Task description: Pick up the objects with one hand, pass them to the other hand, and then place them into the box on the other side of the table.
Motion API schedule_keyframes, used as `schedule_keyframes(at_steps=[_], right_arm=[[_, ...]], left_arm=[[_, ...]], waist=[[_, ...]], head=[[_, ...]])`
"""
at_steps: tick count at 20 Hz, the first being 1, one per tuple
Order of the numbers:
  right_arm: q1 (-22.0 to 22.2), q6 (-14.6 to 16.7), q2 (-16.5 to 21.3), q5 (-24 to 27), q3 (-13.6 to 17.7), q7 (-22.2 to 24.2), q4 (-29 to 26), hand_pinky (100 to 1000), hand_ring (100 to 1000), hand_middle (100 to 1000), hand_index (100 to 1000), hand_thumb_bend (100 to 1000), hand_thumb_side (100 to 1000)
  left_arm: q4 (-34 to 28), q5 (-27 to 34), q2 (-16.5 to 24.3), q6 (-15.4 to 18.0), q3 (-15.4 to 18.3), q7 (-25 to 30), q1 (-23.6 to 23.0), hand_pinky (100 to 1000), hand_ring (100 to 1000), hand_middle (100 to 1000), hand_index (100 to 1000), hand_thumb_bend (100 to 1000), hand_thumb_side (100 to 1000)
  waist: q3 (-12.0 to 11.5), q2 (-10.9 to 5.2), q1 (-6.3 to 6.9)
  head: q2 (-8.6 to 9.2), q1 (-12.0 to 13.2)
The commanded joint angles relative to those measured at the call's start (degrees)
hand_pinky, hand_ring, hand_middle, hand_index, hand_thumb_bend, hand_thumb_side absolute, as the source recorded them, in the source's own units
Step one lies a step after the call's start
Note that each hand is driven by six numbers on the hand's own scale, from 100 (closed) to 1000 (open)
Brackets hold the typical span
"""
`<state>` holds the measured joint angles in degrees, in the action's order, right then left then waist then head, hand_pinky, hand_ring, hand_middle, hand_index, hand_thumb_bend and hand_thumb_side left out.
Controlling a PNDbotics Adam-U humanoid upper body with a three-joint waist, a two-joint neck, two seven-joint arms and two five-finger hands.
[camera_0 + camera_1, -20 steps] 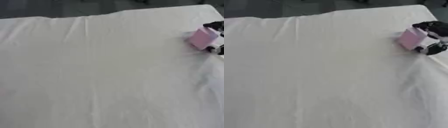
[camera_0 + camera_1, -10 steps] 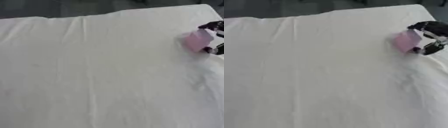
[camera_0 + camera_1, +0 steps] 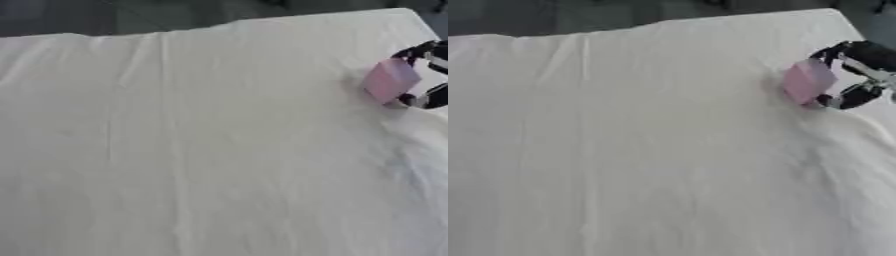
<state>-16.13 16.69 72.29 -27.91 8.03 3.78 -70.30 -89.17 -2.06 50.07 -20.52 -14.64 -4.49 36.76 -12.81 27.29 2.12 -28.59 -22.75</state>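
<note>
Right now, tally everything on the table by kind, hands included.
Pink block: 1
Right hand, curled round the block: 1
White cloth: 1
Total: 3

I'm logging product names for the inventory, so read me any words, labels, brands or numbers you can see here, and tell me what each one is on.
No text can be read in either view.
Pink block: its faces show plain pink, no label or print visible.
Right hand, curled round the block: no marking legible.
White tablecloth: plain, no writing.
</note>
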Motion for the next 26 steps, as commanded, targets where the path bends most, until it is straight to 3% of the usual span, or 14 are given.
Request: schedule_keyframes(at_steps=[1, 7, 10, 22, 26], right_arm=[[-0.56, -0.40, 2.18, 0.51, 0.55, -1.07, -0.56, 944, 823, 547, 607, 402, 125], [-1.16, -1.01, 2.49, 1.45, 0.35, -1.69, -0.92, 934, 809, 538, 588, 383, 182], [-1.63, -1.46, 2.62, 3.08, 0.24, -1.90, -1.32, 928, 805, 533, 589, 406, 148], [-3.59, -3.73, 2.37, 5.30, -2.65, -0.84, -4.36, 907, 781, 521, 606, 421, 236], [-4.85, -5.64, 0.71, 6.04, -3.80, -0.58, -4.74, 892, 776, 514, 602, 416, 206]], left_arm=[[-0.12, -0.32, 2.71, 0.17, 0.48, 0.07, 0.27, 870, 749, 737, 740, 134, 711], [-0.02, -0.61, 2.93, 0.30, 0.43, 0.27, -0.02, 871, 749, 738, 740, 126, 708], [-0.17, -0.65, 3.14, 0.47, 0.63, 0.17, -0.17, 872, 749, 737, 740, 122, 698], [-0.15, -1.13, 3.31, 0.95, 0.13, 1.14, 0.67, 875, 747, 739, 741, 112, 685], [-0.14, -1.12, 3.18, 1.06, 0.35, 1.26, 1.11, 877, 745, 739, 741, 105, 676]], waist=[[0.21, -1.73, -0.22], [1.34, -2.84, -0.25], [2.08, -3.68, -0.20], [4.60, -7.78, -0.50], [5.31, -9.34, -0.76]], head=[[-0.16, 0.15], [-1.42, 0.58], [-2.27, 0.91], [-4.77, 2.05], [-5.52, 2.37]])
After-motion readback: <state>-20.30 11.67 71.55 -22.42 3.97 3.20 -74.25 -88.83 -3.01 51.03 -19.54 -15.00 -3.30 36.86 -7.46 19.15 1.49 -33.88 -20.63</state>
